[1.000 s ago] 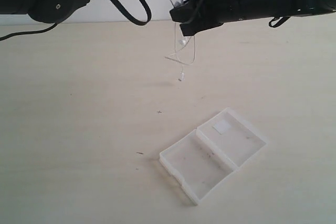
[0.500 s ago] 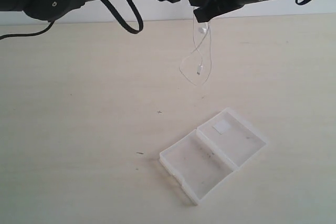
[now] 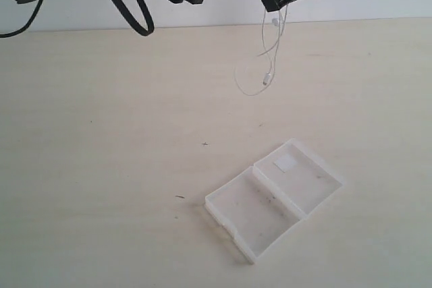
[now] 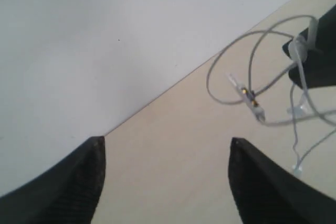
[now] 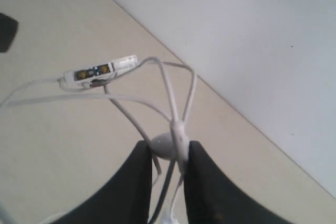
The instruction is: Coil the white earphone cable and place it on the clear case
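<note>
desk (image 3: 101,166): pale.
clear case (image 3: 250,215): lies open on the desk.
left end effector (image 4: 167,145): fingers wide apart, holding nothing.
right end effector (image 5: 169,148): pinched shut on the cable.
white earphone cable (image 3: 268,77): hangs in loops, well apart from the case.

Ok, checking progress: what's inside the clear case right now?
Nothing but a small white patch and a few dark specks; both halves of the clear case lie open. The white earphone cable hangs from the right gripper, away from it. Nothing covers the inside.
</note>
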### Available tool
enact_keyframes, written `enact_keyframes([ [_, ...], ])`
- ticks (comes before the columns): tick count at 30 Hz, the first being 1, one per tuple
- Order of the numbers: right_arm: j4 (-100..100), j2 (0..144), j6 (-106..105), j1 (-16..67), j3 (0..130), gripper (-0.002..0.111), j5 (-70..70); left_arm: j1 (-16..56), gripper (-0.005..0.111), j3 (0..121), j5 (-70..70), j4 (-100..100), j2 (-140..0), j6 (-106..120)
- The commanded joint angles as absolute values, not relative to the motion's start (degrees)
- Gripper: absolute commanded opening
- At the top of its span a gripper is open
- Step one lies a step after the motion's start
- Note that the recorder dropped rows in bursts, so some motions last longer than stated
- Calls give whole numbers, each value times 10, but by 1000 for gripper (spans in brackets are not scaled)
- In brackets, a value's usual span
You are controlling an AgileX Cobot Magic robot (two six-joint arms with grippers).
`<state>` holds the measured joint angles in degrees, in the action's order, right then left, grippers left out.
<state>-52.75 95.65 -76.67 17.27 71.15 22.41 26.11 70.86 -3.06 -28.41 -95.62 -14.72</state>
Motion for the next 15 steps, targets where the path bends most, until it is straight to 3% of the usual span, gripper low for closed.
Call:
enact_keyframes([
  [1, -376, 952, -626, 173, 745, 0, 240, 262, 64, 678, -39, -283, -932, -121],
  [10, -192, 924, -481, 173, 767, 0, 288, 224, 64, 586, 68, -281, -891, -157],
  [15, -178, 878, -472, 187, 712, 0, 231, 178, 64, 516, 175, -281, -868, -200],
])
